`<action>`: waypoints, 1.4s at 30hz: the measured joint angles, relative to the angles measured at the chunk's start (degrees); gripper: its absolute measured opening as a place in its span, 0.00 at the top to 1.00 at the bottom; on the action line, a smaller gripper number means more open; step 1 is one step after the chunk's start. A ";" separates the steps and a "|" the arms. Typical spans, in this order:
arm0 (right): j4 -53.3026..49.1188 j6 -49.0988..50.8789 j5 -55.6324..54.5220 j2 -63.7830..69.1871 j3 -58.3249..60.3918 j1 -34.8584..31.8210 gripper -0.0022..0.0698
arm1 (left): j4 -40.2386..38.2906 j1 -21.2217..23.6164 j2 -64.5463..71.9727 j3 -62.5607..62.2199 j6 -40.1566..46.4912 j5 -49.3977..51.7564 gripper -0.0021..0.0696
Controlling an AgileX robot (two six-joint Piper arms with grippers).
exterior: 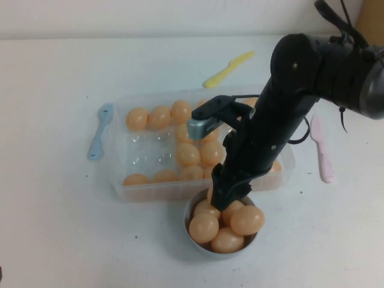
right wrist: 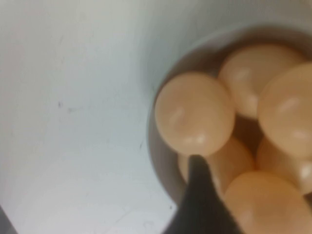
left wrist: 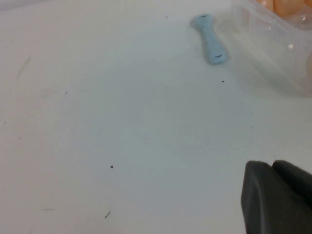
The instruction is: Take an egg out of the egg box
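Note:
The egg box (exterior: 120, 183) is a clear plastic tray in mid-table with several peach-orange eggs (exterior: 187, 154) in its cups; its corner shows in the left wrist view (left wrist: 273, 58). My right gripper (exterior: 221, 195) reaches down at the back rim of a small round bowl (exterior: 188, 217) in front of the box. In the right wrist view one dark finger (right wrist: 197, 195) lies against an egg (right wrist: 265, 204) that it has let go, resting on the eggs in the bowl (right wrist: 161, 161). My left gripper (left wrist: 273, 168) is shut and empty, low over bare table left of the box.
A blue utensil (exterior: 99, 132) lies left of the box and also shows in the left wrist view (left wrist: 209, 41). A yellow knife (exterior: 228, 69) lies behind the box. A pink knife (exterior: 322, 150) lies to its right. The bowl holds several eggs (exterior: 204, 228).

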 joint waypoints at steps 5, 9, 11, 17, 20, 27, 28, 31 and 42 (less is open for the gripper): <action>0.00 1.20 0.00 -1.96 -3.70 0.00 0.74 | 0.00 0.00 0.00 0.00 0.00 0.00 0.98; 0.00 1.81 0.11 -6.64 -3.94 0.00 0.94 | 0.00 0.00 0.00 0.00 0.00 0.00 0.98; 0.00 2.47 0.11 -9.42 -3.48 0.00 0.97 | 0.00 0.00 0.00 0.00 0.00 0.00 0.98; 0.00 4.15 -2.50 -23.13 4.79 0.00 0.99 | 0.00 0.00 0.00 0.00 0.00 0.00 0.98; 0.00 4.64 -9.89 -32.39 11.86 0.00 0.99 | 0.00 0.00 0.00 0.00 0.00 0.00 0.98; 0.00 4.83 -27.36 -52.04 29.81 0.00 0.99 | 0.00 0.00 0.00 0.00 0.00 0.00 0.98; 0.05 4.83 -29.58 -54.95 32.31 0.00 0.99 | 0.00 0.00 0.00 0.00 0.00 0.00 0.98; 0.27 4.83 -35.14 -62.97 38.73 0.00 0.99 | 0.00 0.00 0.00 0.00 0.00 0.00 0.98; 0.41 4.69 -37.65 -74.21 51.07 0.00 0.99 | 0.00 0.00 0.00 0.00 0.00 0.00 0.98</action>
